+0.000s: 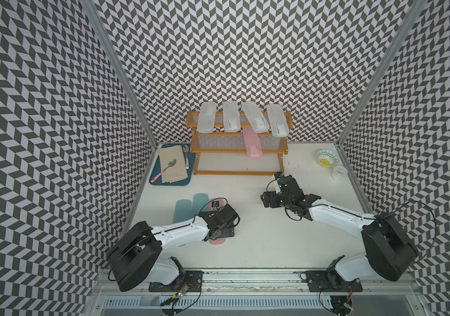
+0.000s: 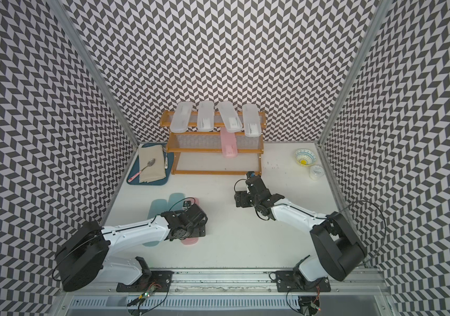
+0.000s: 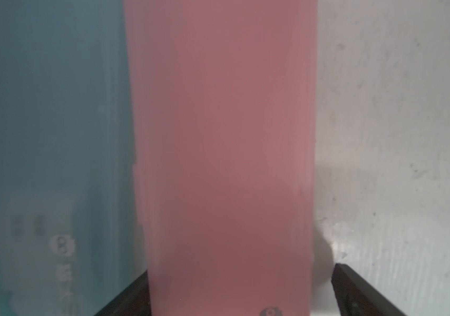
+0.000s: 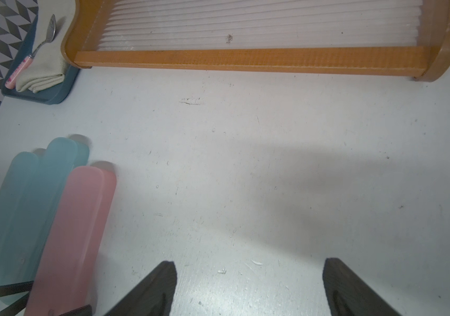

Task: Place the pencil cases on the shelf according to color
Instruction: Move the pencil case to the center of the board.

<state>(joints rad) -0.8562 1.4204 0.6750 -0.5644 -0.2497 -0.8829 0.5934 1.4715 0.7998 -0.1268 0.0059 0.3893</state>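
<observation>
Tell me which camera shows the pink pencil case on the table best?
The right wrist view: the pink pencil case shows most of its length and rounded far end, beside the teal cases. The left wrist view gives only a blurred close-up of its middle. In both top views the left arm covers it, leaving only its ends.

The walls [image 1: 245, 54] are rocking a dark grey-and-white chevron print. The shelf [image 1: 234, 173] is showing orange-brown wood with pale mesh. Four frosted white cases [image 1: 231, 116] and one pink case [image 1: 251, 145] are sitting up there, while two teal cases [image 4: 35, 197] and another pink case [image 4: 76, 232] are lying on the white table [image 1: 259, 224]. The tray [image 4: 48, 96] is looking dark blue, its cloth [image 1: 177, 172] beige.
</observation>
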